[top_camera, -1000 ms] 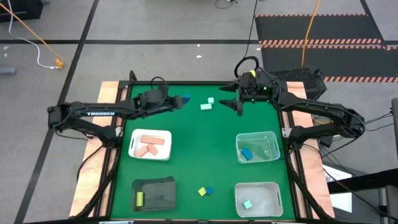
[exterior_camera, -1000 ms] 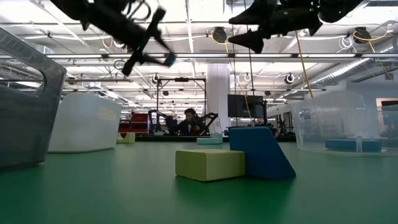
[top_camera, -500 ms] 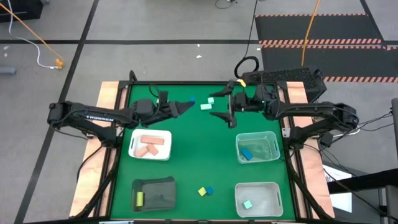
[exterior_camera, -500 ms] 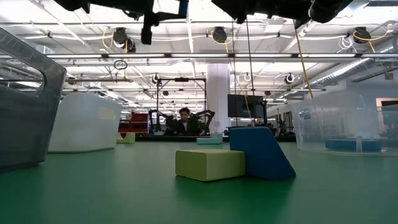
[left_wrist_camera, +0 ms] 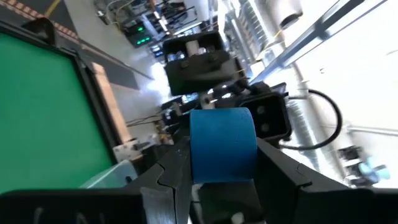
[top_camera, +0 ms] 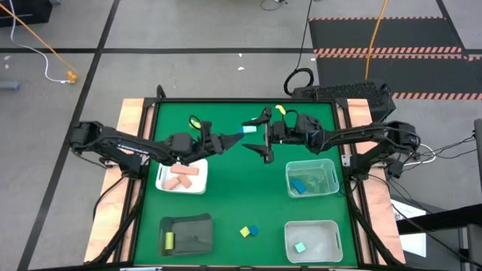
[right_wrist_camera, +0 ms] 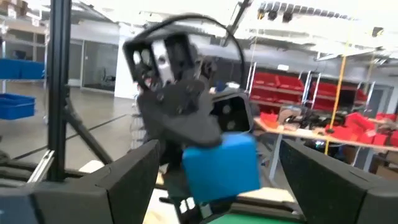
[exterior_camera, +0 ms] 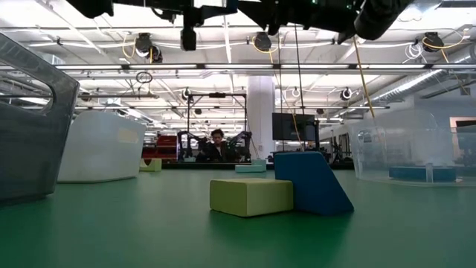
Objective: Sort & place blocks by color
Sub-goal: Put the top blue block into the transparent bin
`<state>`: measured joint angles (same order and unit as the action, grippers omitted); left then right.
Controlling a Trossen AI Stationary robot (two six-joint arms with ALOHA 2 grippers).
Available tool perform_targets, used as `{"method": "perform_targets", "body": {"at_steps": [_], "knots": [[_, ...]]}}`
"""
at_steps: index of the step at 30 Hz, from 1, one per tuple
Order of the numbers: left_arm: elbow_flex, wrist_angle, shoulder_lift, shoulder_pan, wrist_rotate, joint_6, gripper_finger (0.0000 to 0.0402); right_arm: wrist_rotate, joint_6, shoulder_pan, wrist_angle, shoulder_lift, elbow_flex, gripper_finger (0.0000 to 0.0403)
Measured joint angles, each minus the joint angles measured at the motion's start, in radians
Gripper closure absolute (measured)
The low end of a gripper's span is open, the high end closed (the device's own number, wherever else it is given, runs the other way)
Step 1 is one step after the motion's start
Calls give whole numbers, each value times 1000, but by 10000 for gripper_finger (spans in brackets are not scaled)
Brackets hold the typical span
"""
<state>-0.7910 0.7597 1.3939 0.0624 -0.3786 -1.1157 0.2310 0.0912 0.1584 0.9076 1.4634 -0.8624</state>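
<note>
Left wrist view: left gripper clamps a blue block, seemingly between the spread right gripper.

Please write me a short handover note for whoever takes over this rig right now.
Left gripper: shut on a blue block, raised over the table's middle, facing the right gripper.
Right gripper: open, just across from it, holding nothing.
Done: three pink blocks on the white tray; a yellow block in the dark tray; a blue block in the far clear bin; a mint block in the near clear bin.
Left: the held blue block, the loose yellow block and loose blue block near the front, and two mint blocks under the grippers.
</note>
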Motion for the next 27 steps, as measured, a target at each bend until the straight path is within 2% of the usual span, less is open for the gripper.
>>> {"method": "perform_targets", "body": {"at_steps": [11,17,23,27], "knots": [[-3,42,60,28,10,-100,269,-21,4,-17,-45,14,-10,94],[-3,61,60,31,11,-77,269,-22,27,-17,-103,13,-10,151],[-3,60,60,30,9,-77,269,-21,29,-17,-117,13,-10,240],[-3,61,60,30,9,-80,269,-21,30,-17,-115,13,-10,249]]}}
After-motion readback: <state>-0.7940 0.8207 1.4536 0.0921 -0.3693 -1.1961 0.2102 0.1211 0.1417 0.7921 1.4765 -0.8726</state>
